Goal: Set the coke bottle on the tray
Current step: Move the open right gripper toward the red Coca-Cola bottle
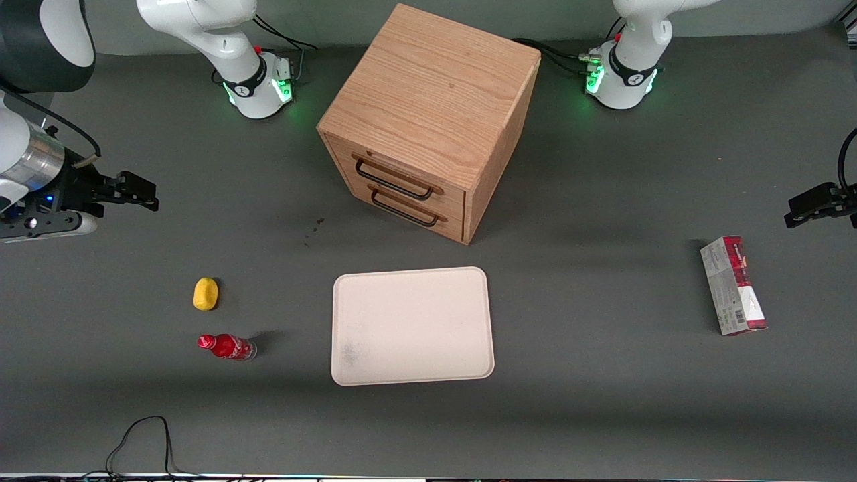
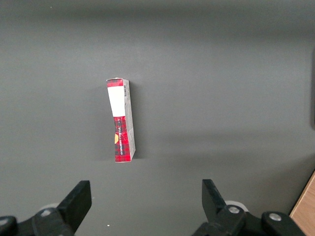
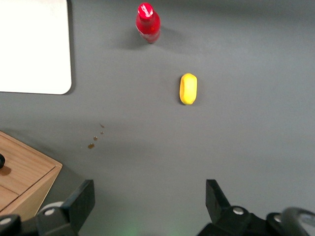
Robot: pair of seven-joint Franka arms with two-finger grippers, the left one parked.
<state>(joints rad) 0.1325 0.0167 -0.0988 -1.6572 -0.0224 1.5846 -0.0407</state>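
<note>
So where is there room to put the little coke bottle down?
The tray is bare all over, so anywhere on it works. Open tabletop lies between the tray and the carton. It is tighter where the coke bottle stands beside the yellow lump. The open hand hovers above the working arm's end.

The bottle [image 1: 227, 347] stands upright on the grey table [image 1: 602, 415], nearer the front camera than the yellow lump [image 1: 205, 294] just beside it. The cream tray [image 1: 412, 325] lies bare beside the bottle, apart from it, in front of the wooden drawer box [image 1: 428, 124]. The gripper [image 1: 137, 192] hangs above the table at the working arm's end, well apart from the bottle. A red-and-grey carton [image 1: 733, 285] lies toward the parked arm's end.
</note>
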